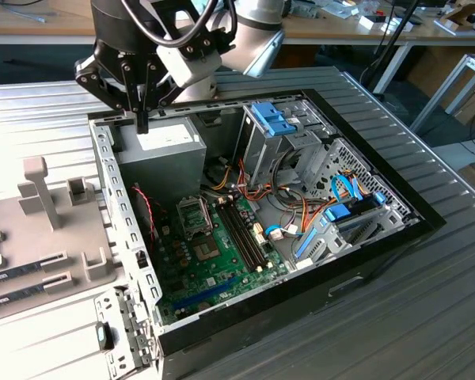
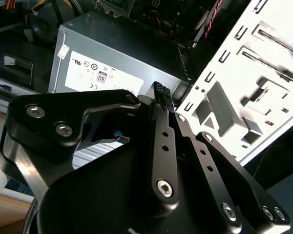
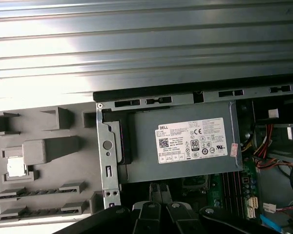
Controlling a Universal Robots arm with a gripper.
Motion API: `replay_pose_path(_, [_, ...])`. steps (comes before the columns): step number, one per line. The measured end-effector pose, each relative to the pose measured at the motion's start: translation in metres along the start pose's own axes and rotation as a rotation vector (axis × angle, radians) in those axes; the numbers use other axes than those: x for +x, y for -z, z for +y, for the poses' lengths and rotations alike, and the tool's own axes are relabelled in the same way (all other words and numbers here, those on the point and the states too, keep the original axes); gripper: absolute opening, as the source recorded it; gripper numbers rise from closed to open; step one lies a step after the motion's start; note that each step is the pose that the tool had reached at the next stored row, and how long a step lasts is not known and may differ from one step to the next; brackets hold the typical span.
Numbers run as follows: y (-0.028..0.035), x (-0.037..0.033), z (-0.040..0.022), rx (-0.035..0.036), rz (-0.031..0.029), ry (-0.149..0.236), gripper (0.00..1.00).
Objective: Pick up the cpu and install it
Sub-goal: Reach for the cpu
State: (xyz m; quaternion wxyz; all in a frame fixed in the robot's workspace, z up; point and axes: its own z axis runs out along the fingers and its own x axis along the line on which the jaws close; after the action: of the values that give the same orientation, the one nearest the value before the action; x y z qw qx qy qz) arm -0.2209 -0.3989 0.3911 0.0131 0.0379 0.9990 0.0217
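Note:
The cpu (image 3: pixel 14 168), a small silver square chip, lies in a pocket of the grey holder tray (image 3: pixel 53 146) outside the computer case. My gripper (image 1: pixel 142 125) hangs above the case's far corner, over the edge of the grey power-supply box (image 1: pixel 162 154) and well apart from the cpu. Its black fingers (image 2: pixel 158 92) stand together with nothing between them; the gripper (image 3: pixel 159 191) points down by the box. On the green motherboard (image 1: pixel 222 269), the square metal socket frame (image 1: pixel 194 215) sits in front of the power-supply box.
Two long memory sticks (image 3: pixel 39 190) lie in slots of the tray near the cpu. The case's perforated metal wall (image 1: pixel 123 214) rises between tray and motherboard. Drive cages (image 1: pixel 281 134) and bundled cables (image 1: pixel 301 214) crowd the exterior view's right side of the case.

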Motion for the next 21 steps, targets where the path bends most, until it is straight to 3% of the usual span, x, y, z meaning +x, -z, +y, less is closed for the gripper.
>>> replay_pose_path(21, [-0.0001, 0.0128, -0.0010, 0.0000, 0.0000, 0.000, 0.10])
